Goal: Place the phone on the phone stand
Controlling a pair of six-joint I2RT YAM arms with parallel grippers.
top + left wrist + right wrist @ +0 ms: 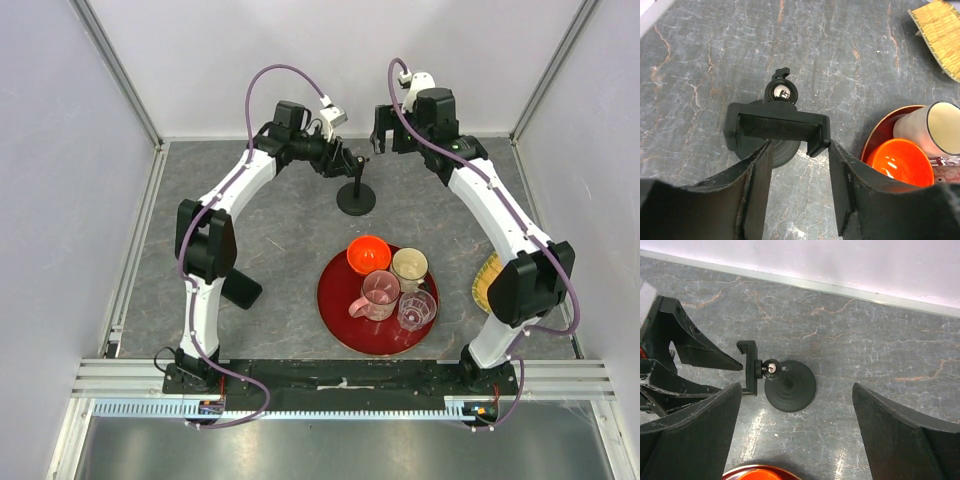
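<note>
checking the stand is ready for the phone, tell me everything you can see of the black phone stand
The small matte black phone stand stands upright on the grey marbled table: round disc base, thin post, shiny ball joint, and an empty clamp cradle. Fingers of the left hand flank the cradle; contact unclear.

- The tray [335,320] sits on the counter [280,225], near its middle toward the near edge.
- On the tray, a bowl [368,254] is at 12 o'clock, a cup [409,268] at 1 o'clock, a jug [378,294] in the centre and a glass [417,310] at 4 o'clock.
- The phone stand [356,198] stands at 12 o'clock from the tray, apart from it.
- The phone [243,291] lies flat at 9 o'clock from the tray.
- A woven mat [486,282] lies at 3 o'clock from the tray.
- The left gripper [349,165] is at the stand's cradle, at 11 o'clock from the stand's base.
- The right gripper [383,140] is at 1 o'clock from the base, apart from the stand.
</note>
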